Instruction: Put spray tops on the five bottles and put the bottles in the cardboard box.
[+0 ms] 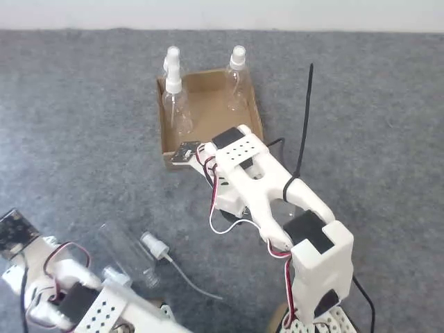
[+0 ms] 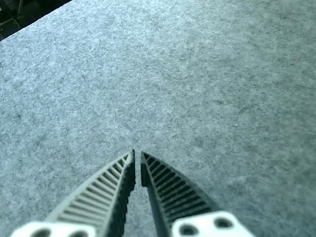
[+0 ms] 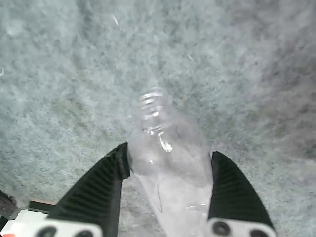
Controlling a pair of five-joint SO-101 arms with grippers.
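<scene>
My right gripper (image 3: 165,168) is closing on a clear bottle (image 3: 168,153) with a bare threaded neck (image 3: 152,106), on the grey carpet. The right arm (image 1: 257,180) stretches from the front edge toward the cardboard box (image 1: 208,121). In that box stand capped bottles (image 1: 175,104), one of them at the far right corner (image 1: 238,80). Another uncapped bottle (image 1: 128,251) lies on the carpet at the front left, with a loose spray top (image 1: 155,246) and its thin tube beside it. My left gripper (image 2: 138,160) is shut and empty above bare carpet.
The left arm (image 1: 76,298) sits at the front left corner, close to the lying bottle. A black cable (image 1: 304,125) stands up right of the box. Grey carpet (image 1: 374,111) spreads open on the far left and far right.
</scene>
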